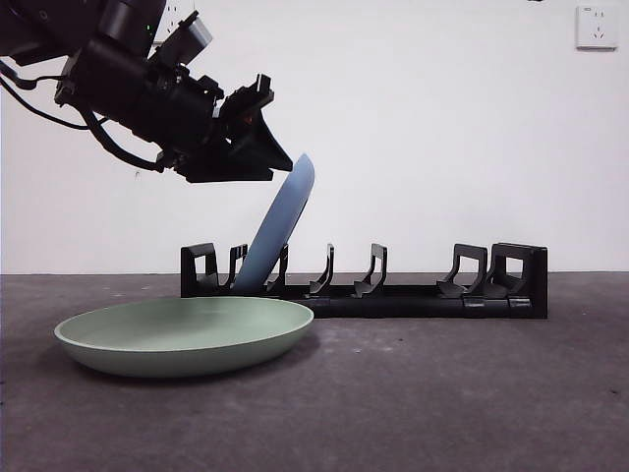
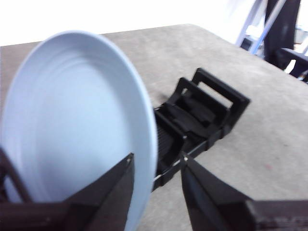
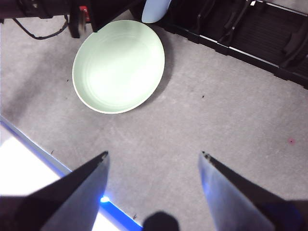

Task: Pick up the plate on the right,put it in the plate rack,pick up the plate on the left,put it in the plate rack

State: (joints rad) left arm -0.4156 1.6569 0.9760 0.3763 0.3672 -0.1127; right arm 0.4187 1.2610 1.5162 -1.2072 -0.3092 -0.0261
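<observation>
Black and bulky, the left gripper (image 1: 257, 133) reaches down from the upper left of the front view, its jaws parted just enough to straddle the top rim of the blue plate (image 1: 280, 228); whether they press the rim cannot be told, since the left wrist view shows a gap beside the rim. That plate leans rightward with its lower edge down between the prongs near the left end of the plate rack (image 1: 393, 290). To finish this step well, I judge the plate should be let settle fully into its slot and the jaws drawn off along the rim's line, so the lean is not worsened. Lower left, the green plate (image 1: 187, 334) lies flat on the table (image 1: 472, 393), just in front of the rack. The right gripper (image 3: 154, 156) hangs wide open and empty above the table.
</observation>
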